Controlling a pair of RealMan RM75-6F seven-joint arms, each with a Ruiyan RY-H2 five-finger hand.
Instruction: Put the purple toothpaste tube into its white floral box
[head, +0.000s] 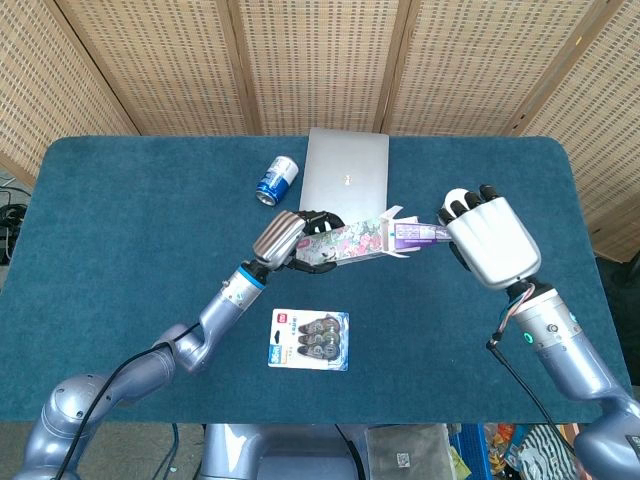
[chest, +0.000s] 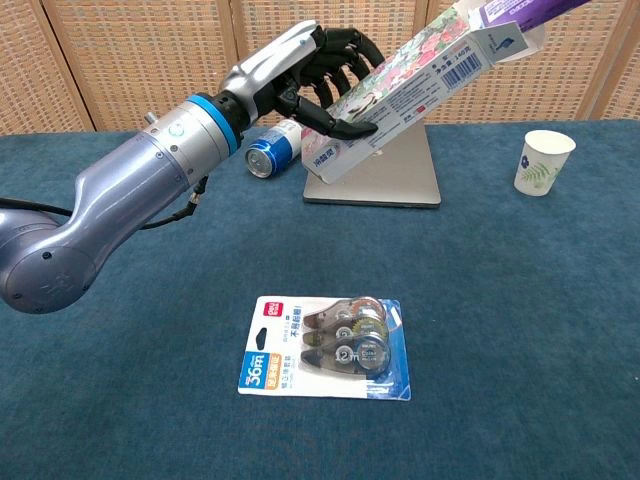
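Purple tube (head: 418, 233) meets box (head: 352, 242), both hand-held aloft.

Head view overhead, far; chest view low, near; both share table (head: 120, 230)

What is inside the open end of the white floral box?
The purple toothpaste tube meets the white floral box's open end; how far it is inside is hidden by the flaps.

A closed silver laptop (head: 346, 177) lies at the far middle of the blue surface (head: 120, 230). Just to its left a blue drink can (head: 277, 180) lies on its side. A white paper cup (chest: 543, 162) with a leaf print stands upright toward the right. Near the front edge lies a blister pack of correction tapes (head: 309, 339). Woven folding screens (head: 320, 60) stand behind.
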